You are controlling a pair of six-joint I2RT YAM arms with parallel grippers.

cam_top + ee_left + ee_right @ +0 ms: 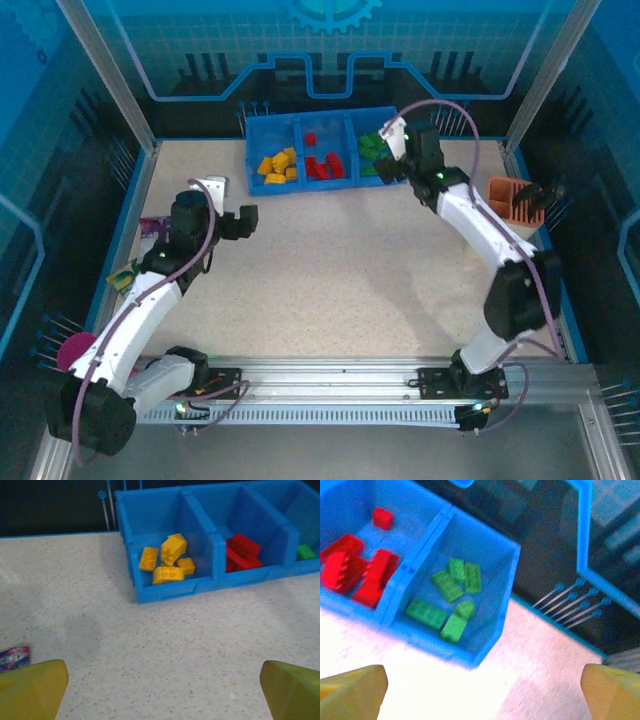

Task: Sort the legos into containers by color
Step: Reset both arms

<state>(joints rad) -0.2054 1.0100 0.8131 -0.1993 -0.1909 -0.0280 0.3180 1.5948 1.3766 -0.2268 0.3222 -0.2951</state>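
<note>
The containers are three compartments of one low blue tray [252, 150] at the back of the table. Orange-yellow legos [277, 166] lie in the left compartment, red legos [323, 163] in the middle and green legos [372, 150] in the right. My right gripper [400, 140] hovers over the tray's right end, open and empty [482, 690], with the green legos [451, 597] below and ahead of it. My left gripper [238, 222] hangs over bare table short of the tray, open [165, 690], its yellow fingertips [35, 687] wide apart. The yellow legos [167, 557] lie ahead of it.
An orange-pink slotted holder [515, 200] stands at the right edge. A purple packet [152, 228] lies at the left edge beside my left arm, and a magenta cup [72, 352] sits near the left front corner. Blue pins line the back wall.
</note>
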